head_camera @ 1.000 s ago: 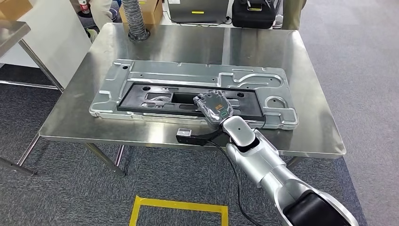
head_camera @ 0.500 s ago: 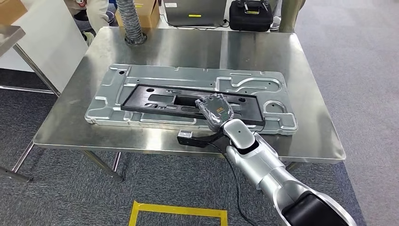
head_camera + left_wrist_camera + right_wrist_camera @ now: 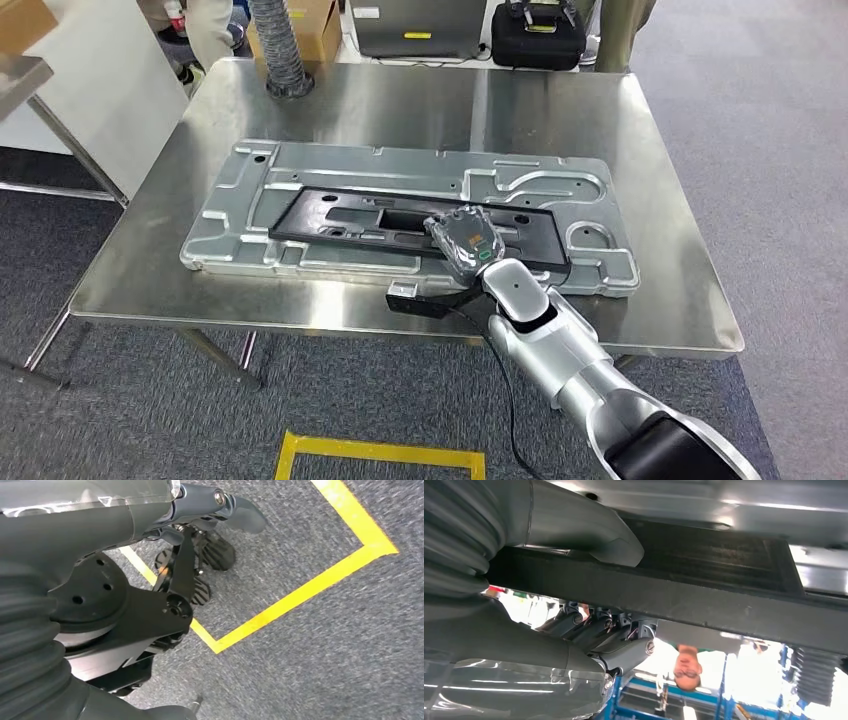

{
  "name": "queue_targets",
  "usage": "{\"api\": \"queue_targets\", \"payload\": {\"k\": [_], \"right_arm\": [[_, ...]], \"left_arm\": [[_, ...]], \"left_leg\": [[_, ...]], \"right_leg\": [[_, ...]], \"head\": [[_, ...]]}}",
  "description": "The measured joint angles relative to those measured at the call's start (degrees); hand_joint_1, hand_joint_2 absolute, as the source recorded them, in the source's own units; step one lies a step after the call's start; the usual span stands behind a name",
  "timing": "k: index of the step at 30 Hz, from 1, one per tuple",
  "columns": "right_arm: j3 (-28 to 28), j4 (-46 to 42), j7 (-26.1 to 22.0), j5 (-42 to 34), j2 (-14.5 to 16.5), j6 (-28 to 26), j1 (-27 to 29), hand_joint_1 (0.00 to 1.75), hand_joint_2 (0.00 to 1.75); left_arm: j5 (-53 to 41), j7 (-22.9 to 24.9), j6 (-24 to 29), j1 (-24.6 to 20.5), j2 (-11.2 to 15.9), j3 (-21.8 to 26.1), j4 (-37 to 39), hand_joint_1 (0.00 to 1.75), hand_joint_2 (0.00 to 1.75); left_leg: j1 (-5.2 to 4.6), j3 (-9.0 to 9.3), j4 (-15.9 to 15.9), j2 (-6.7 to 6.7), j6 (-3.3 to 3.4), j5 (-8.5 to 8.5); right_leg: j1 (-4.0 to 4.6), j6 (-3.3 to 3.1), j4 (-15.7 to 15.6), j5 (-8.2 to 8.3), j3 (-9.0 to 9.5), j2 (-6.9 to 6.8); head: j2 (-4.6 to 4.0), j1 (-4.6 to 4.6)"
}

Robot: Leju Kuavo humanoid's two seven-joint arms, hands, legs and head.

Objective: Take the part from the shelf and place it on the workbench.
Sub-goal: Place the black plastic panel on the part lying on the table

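A long black frame part [image 3: 350, 222] lies across a large silver stamped panel [image 3: 400, 165] on the steel workbench [image 3: 420, 100]. My right hand [image 3: 465, 240] grips the frame's near edge towards its right end. In the right wrist view the black frame [image 3: 724, 605] runs between the thumb [image 3: 594, 537] on one side and the dark fingers [image 3: 599, 627] on the other. My left hand [image 3: 200, 545] hangs beside my body over the carpet and holds nothing, its fingers loosely bent.
A ribbed hose [image 3: 280, 45], a cardboard box [image 3: 320, 20], a grey device [image 3: 415, 25] and a black case [image 3: 537, 35] stand beyond the bench's far edge. A person [image 3: 210, 25] stands at the back left. Yellow floor tape [image 3: 380, 450] marks a square below.
The camera has shifted a little. My right hand and the black frame have slid slightly right over the silver panel; the hand still grips the frame.
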Motion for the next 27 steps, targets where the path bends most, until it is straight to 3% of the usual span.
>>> {"api": "queue_targets", "payload": {"k": [3, 6, 7, 8, 9, 11, 13, 18, 19, 21, 22, 23, 24, 25, 27], "right_arm": [[-0.03, -0.10, -0.08, 0.02, 0.00, 0.24, -0.14, 1.43, 1.75], [-0.03, -0.12, -0.26, -0.03, 0.12, 0.48, -0.46, 1.43, 1.75], [-0.03, -0.09, -0.31, -0.04, 0.16, 0.55, -0.44, 1.43, 1.75], [-0.03, -0.05, -0.39, -0.04, 0.20, 0.60, -0.39, 1.43, 1.75], [-0.03, -0.01, -0.47, -0.04, 0.24, 0.63, -0.35, 1.43, 1.75], [-0.03, 0.03, -0.59, -0.04, 0.33, 0.66, -0.39, 1.43, 1.75], [-0.03, 0.03, -0.62, -0.04, 0.39, 0.66, -0.62, 1.43, 1.75], [-0.05, 0.01, -0.69, -0.04, 0.45, 0.64, -0.90, 1.43, 1.75], [-0.05, 0.00, -0.71, -0.04, 0.46, 0.64, -0.97, 1.43, 1.75], [-0.07, 0.02, -0.70, -0.04, 0.45, 0.63, -0.98, 1.43, 1.75], [-0.07, 0.03, -0.70, -0.04, 0.43, 0.63, -0.85, 1.43, 1.75], [-0.08, 0.04, -0.70, -0.04, 0.41, 0.63, -0.68, 1.43, 1.75], [-0.08, 0.05, -0.70, -0.04, 0.39, 0.63, -0.53, 1.43, 1.75], [-0.08, 0.05, -0.70, -0.04, 0.38, 0.63, -0.46, 1.43, 1.75], [-0.08, 0.04, -0.69, -0.04, 0.38, 0.63, -0.56, 1.43, 1.75]], "left_arm": [[0.16, -0.14, 0.07, -0.03, 0.01, -0.02, -0.02, 0.00, 1.75], [0.37, -0.34, 0.08, -0.01, 0.04, -0.02, -0.02, 0.00, 1.75], [0.42, -0.38, 0.08, 0.03, 0.05, -0.02, -0.02, 0.00, 1.75], [0.46, -0.40, 0.09, 0.08, 0.07, -0.01, -0.02, 0.00, 1.75], [0.50, -0.41, 0.09, 0.11, 0.08, -0.01, -0.02, 0.00, 1.75], [0.55, -0.44, 0.10, 0.11, 0.13, 0.01, -0.02, 0.00, 1.75], [0.56, -0.48, 0.09, 0.06, 0.15, 0.01, -0.02, 0.00, 1.75], [0.57, -0.56, 0.03, 0.06, 0.16, 0.02, -0.02, 0.00, 1.75], [0.57, -0.56, 0.01, 0.03, 0.15, 0.03, -0.02, 0.00, 1.75], [0.57, -0.56, -0.03, -0.05, 0.15, 0.03, -0.02, 0.00, 1.75], [0.57, -0.56, -0.03, -0.04, 0.16, 0.03, -0.02, 0.00, 1.75], [0.58, -0.56, -0.03, 0.00, 0.16, 0.03, -0.02, 0.00, 1.75], [0.59, -0.56, -0.02, 0.04, 0.16, 0.04, -0.02, 0.00, 1.75], [0.60, -0.56, -0.02, 0.07, 0.16, 0.04, -0.02, 0.00, 1.75], [0.62, -0.56, -0.02, 0.08, 0.15, 0.04, -0.02, 0.00, 1.75]], "left_leg": [[0.03, -0.41, 1.57, 0.12, -0.93, -1.32], [0.15, -5.52, 12.04, 0.17, -1.45, -5.97], [0.18, -7.47, 15.46, 0.17, -1.57, -6.89], [0.19, -8.52, 16.86, 0.17, -1.61, -6.65], [0.19, -8.38, 15.75, 0.17, -1.58, -5.14], [0.18, -5.47, 8.32, 0.20, -1.30, -0.39], [0.03, -2.54, 1.87, 0.20, -0.81, 2.12], [0.12, -1.47, -0.13, 0.08, 0.70, 1.85], [0.23, -1.31, -0.29, 0.10, 0.99, 1.85], [0.24, -1.19, -0.31, 0.11, 1.39, 1.67], [0.22, -1.13, -0.28, 0.09, 1.46, 1.54], [0.21, -1.01, -0.26, 0.06, 1.49, 1.39], [0.21, -0.81, -0.22, 0.01, 1.44, 1.19], [0.21, -0.49, -0.19, -0.05, 1.36, 0.94], [0.15, 0.23, -0.12, -0.12, 1.02, 0.34]], "right_leg": [[-0.46, -0.79, -0.60, -0.05, 0.68, 0.01], [-0.55, -1.43, -0.81, -0.44, 1.38, -0.10], [-0.51, -1.51, -0.79, -0.62, 1.56, -0.10], [-0.49, -1.53, -0.76, -0.82, 1.77, -0.08], [-0.48, -1.48, -0.72, -1.07, 2.08, -0.04], [-0.47, -1.26, -0.64, -1.66, 2.84, 0.03], [-0.24, -0.81, -0.45, -2.19, 3.24, 0.10], [-0.15, 0.57, 0.83, -3.55, 2.88, 0.02], [-0.24, 0.88, 3.01, -4.77, 1.88, 0.00], [-0.50, 1.34, 10.64, -8.12, -2.12, -0.04], [-0.61, 1.48, 14.47, -9.28, -4.35, -0.04], [-0.69, 1.56, 16.69, -9.38, -5.93, -0.05], [-0.76, 1.55, 16.65, -8.27, -6.42, -0.05], [-0.80, 1.44, 14.19, -6.10, -5.71, -0.05], [-0.70, 0.96, 6.02, -1.32, -2.38, -0.06]], "head": [[-0.01, -0.08], [0.00, -0.22], [0.00, -0.22], [-0.01, -0.22], [-0.01, -0.24], [-0.01, -0.23], [-0.01, -0.22], [0.00, -0.02], [0.00, 0.05], [-0.01, 0.22], [-0.01, 0.21], [-0.01, 0.21], [-0.01, 0.22], [0.00, 0.22], [-0.01, 0.21]]}}
